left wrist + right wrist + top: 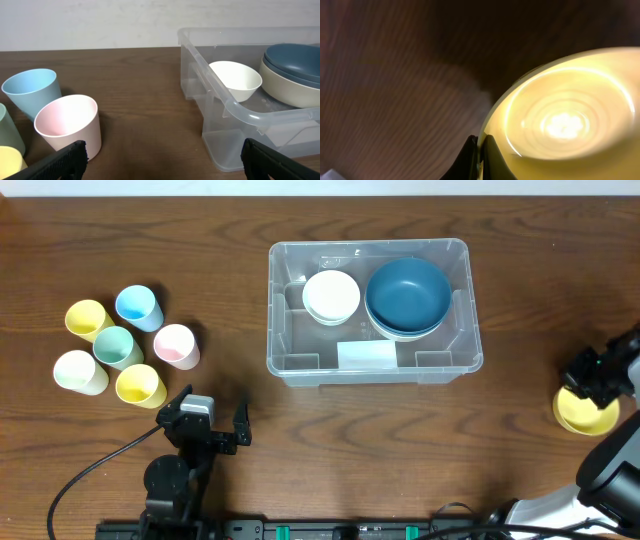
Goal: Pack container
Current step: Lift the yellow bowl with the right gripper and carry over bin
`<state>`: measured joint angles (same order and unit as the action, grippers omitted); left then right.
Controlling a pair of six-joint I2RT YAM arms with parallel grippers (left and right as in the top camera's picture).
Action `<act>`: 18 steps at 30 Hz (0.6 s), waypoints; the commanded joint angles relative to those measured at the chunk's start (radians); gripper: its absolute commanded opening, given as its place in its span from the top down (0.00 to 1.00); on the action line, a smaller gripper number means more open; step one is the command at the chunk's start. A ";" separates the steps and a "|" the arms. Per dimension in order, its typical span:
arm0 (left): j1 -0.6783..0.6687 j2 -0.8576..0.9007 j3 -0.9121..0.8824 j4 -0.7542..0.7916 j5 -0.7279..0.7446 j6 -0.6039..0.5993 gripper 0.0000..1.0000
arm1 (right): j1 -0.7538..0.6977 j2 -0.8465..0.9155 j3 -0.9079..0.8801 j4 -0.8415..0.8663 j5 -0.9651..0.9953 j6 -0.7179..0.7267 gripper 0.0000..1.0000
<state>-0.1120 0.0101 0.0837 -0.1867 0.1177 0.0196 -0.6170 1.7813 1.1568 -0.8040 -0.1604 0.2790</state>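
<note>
The clear rectangular container (375,360) stands mid-table with a white bowl (331,296) and stacked blue bowls (407,297) inside; its near corner (240,112) fills the right of the left wrist view. At the table's far right, my right gripper (590,378) is shut on the rim of a yellow bowl (586,414). In the right wrist view the two fingertips (479,155) pinch that yellow bowl (560,115) at its left rim. My left gripper (213,432) rests open near the front edge, nothing between its fingers (67,160).
Several pastel cups cluster at the left: blue cup (138,307), pink cup (176,345), green cup (117,346), two yellow ones and a cream one. The pink cup (67,122) and blue cup (32,90) sit just ahead of the left gripper.
</note>
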 commanded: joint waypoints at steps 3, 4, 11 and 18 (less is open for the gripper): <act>0.004 -0.006 -0.016 -0.032 0.013 0.002 0.02 | 0.133 0.003 0.163 -0.073 -0.084 -0.042 0.99; 0.004 -0.006 -0.016 -0.032 0.013 0.002 0.02 | 0.161 0.003 0.214 -0.104 -0.084 -0.045 0.99; 0.004 -0.006 -0.016 -0.032 0.013 0.002 0.02 | 0.333 0.003 0.612 -0.316 -0.109 -0.087 0.99; 0.004 -0.006 -0.016 -0.032 0.013 0.002 0.02 | 0.587 0.003 0.917 -0.441 -0.125 -0.193 0.99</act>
<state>-0.1120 0.0101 0.0837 -0.1867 0.1181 0.0196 -0.1436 1.7866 1.9911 -1.2278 -0.2558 0.1669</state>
